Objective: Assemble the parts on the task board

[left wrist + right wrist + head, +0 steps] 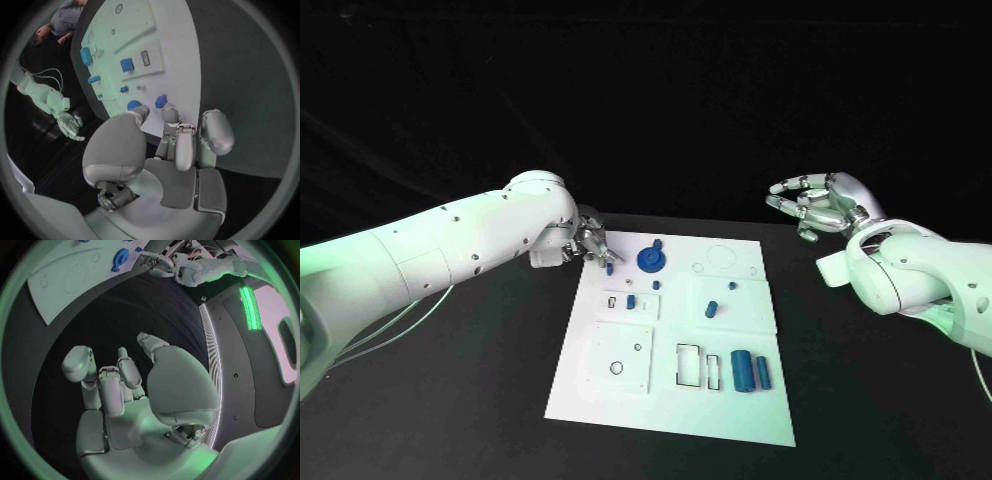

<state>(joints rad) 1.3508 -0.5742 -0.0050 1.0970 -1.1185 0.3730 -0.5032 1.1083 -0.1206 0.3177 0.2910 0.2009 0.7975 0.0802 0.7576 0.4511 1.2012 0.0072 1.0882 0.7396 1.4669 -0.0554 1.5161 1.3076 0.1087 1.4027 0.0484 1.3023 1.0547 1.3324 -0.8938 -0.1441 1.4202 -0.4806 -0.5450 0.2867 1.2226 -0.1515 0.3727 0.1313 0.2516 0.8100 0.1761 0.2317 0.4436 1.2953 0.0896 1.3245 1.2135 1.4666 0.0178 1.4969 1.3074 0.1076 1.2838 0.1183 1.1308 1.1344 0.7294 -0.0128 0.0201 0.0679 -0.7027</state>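
2 blue cylinders (751,371) lie side by side on the near part of the white task board (733,415), just beside a rectangular outline. Farther up the board, a small blue part (711,308) sits in the middle right panel and another small blue piece (632,301) stands in the middle left panel. Beyond these, a blue round gear-like part (651,260) rests near the board's far left corner. The left robot hand (593,245) hovers at that far left edge, fingertips (170,114) close together over a tiny blue part (612,268); whether it actually grips the part I cannot tell. The right robot hand (822,203) is raised well apart from the board, off its far right corner over the black tabletop (459,400), fingers loosely curled and apart, holding nothing.
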